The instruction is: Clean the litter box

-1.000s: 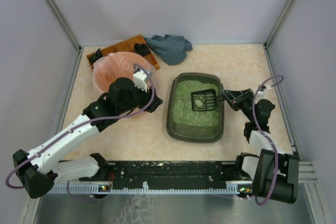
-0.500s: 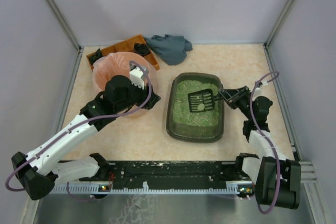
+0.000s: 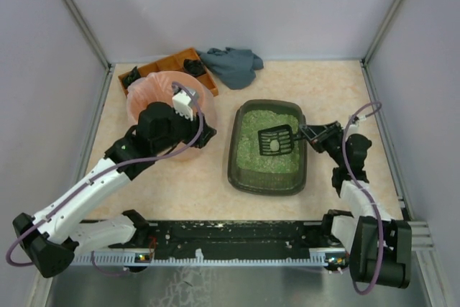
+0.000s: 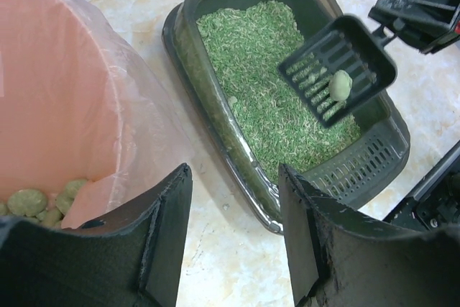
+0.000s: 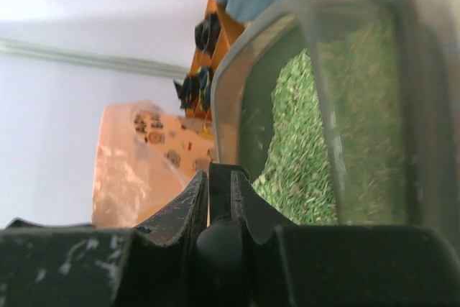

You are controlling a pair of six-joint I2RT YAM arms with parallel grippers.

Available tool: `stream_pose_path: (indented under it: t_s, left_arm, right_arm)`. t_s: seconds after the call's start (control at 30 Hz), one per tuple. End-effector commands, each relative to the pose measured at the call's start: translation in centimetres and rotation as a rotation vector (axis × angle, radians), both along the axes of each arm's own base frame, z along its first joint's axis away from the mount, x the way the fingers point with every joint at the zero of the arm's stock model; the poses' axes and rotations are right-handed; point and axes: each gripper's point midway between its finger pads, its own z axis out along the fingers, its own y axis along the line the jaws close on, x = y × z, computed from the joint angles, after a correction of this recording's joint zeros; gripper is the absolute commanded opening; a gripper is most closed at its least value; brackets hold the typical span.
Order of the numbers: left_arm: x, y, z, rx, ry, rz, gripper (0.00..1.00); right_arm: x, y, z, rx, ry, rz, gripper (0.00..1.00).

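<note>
1. Tabletop [image 3: 187, 185] in pale marbled stone pattern carries everything; the litter box [image 3: 267, 186] sits on it right of centre, nearer the right arm's side.
2. That litter box is a dark grey-green tray with rounded corners, filled with pale green granules [image 3: 255, 152].
3. Just left of the litter box stands a round bin [image 3: 154, 88] lined with a pink bag; several greenish clumps [image 4: 29, 203] lie in its bottom.
4. Beyond the bin, well left of the litter box's far end, is an orange compartmented tray [image 3: 172, 62].
5. A grey cloth [image 3: 231, 65] lies crumpled beyond the litter box's far end, beside that tray.
6. The left gripper [image 4: 233, 228] hangs between bin and litter box, fingers spread and nothing clamped; whether one finger brushes the bag is hard to judge.
7. The right gripper [image 3: 310, 134] is at the litter box's right rim, fingers pressed together on the handle of a black slotted scoop [image 4: 338, 70].
8. The scoop is held above the granules.
9. One small pale green lump [image 4: 340, 85] rests on its slats.
</note>
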Motion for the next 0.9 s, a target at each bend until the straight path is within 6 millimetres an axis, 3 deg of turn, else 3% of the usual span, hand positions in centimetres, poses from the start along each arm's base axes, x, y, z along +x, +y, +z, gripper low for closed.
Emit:
stream_pose_path:
  t_s: [0.0,0.1,0.27,0.53,0.77,0.87]
  left_arm:
    - [0.5,0.4,2.5,-0.022,-0.054,0.004,0.57]
    - [0.7,0.7,2.8,-0.03,-0.062,0.014,0.57]
    - [1.7,2.5,3.2,-0.047,-0.077,0.06,0.58]
    - [2.0,6.8,8.1,-0.06,-0.24,0.191,0.58]
    - [-0.6,9.7,8.6,-0.086,-0.316,0.244,0.63]
    - [-1.7,10.9,7.9,-0.099,-0.32,0.276,0.66]
  right_arm:
    - [0.4,0.3,2.5,-0.017,-0.073,0.004,0.0]
    - [0.3,0.0,3.1,-0.01,-0.075,-0.028,0.0]
    - [0.1,-0.2,5.9,-0.006,-0.105,-0.062,0.0]
    - [0.7,-2.2,10.8,0.073,-0.091,-0.217,0.0]
    - [2.1,0.0,16.5,0.089,-0.157,-0.213,0.0]
    - [3.0,2.2,18.6,0.097,-0.187,-0.167,0.0]
